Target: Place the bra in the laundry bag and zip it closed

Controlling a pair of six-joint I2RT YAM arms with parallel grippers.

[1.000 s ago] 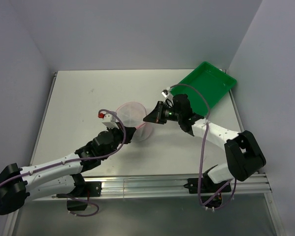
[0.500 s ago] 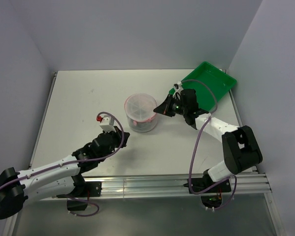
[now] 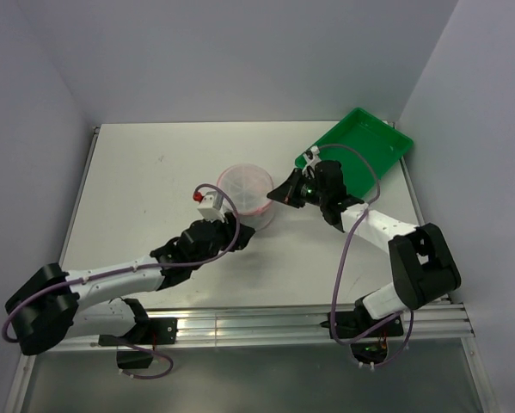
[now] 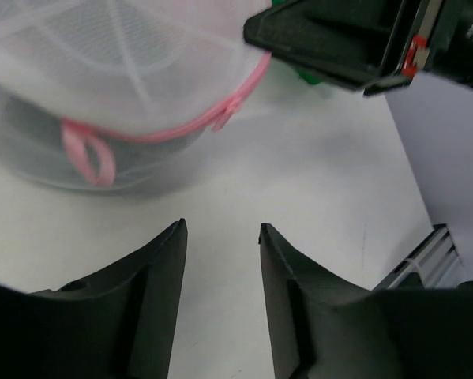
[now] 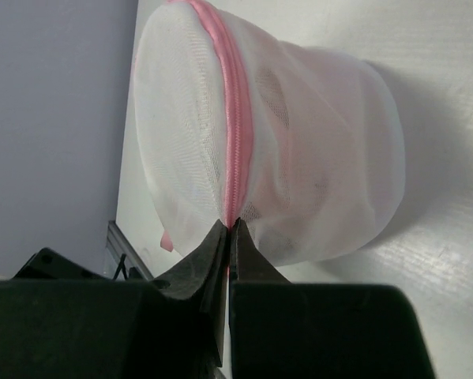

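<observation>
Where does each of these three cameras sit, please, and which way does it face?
Top external: above and behind the robot, looking down on table, laundry bag and both arms.
Left wrist: faces the bag past its open left claw.
Right wrist: looks along its right claw, shut on the bag's zip.
All three share the bag.

Round see-through mesh laundry bag [image 3: 244, 191]: white, fine net weave, white seam ribs fanning across the top. Dark grey shows through the lower wall. A pink zip rim [image 5: 236, 118] rings it, with a pink fabric loop [image 4: 90, 154] at the side. Rectangular plastic tray [image 3: 360, 146]: bright green. Flat table top [image 3: 137, 172]: off-white. Both left gripper [image 4: 220, 229] and right gripper [image 5: 230, 229]: matt black. Arm links [image 3: 111, 280] white, cables [image 3: 347, 258] purple.
</observation>
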